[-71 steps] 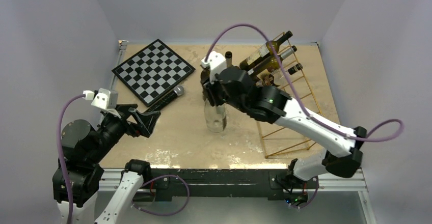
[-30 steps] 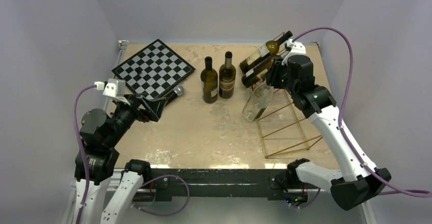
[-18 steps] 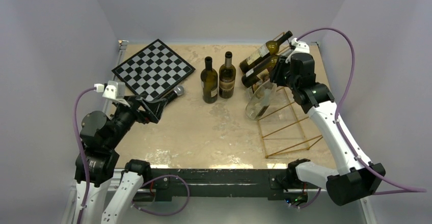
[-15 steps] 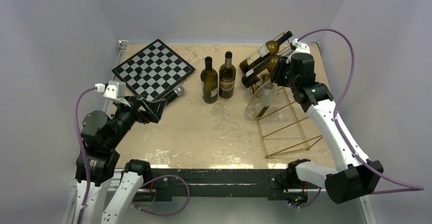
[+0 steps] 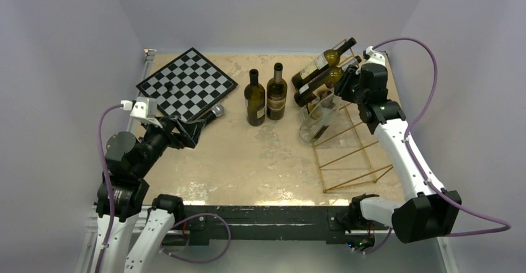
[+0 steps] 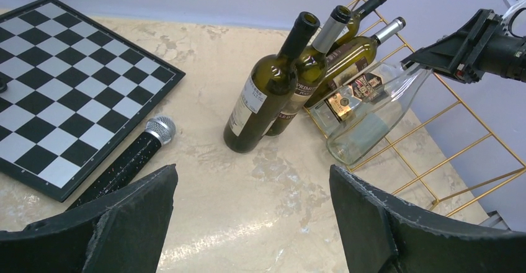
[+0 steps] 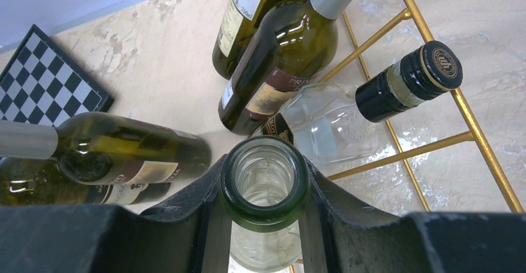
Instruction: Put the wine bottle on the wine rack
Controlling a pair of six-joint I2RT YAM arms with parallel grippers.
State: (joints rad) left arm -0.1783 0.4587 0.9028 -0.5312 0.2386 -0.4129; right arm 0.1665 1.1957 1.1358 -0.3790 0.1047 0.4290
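Right wrist cam: right jaws gripping the clear glass wine bottle [image 7: 265, 183] at the gold metal-rod wine rack [image 7: 474, 126], 2 o'clock; left jaws wide apart.

Lab booth; blank walls [image 5: 62, 49] enclose table [image 5: 248, 161] (robot arms [image 5: 403, 155] bolted on)

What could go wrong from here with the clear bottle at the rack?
The right gripper holds the clear bottle only by its neck, tilted, so it could slip. Its base sits near the edge of the rack and might miss a slot. The racked bottles lie close and could be knocked.
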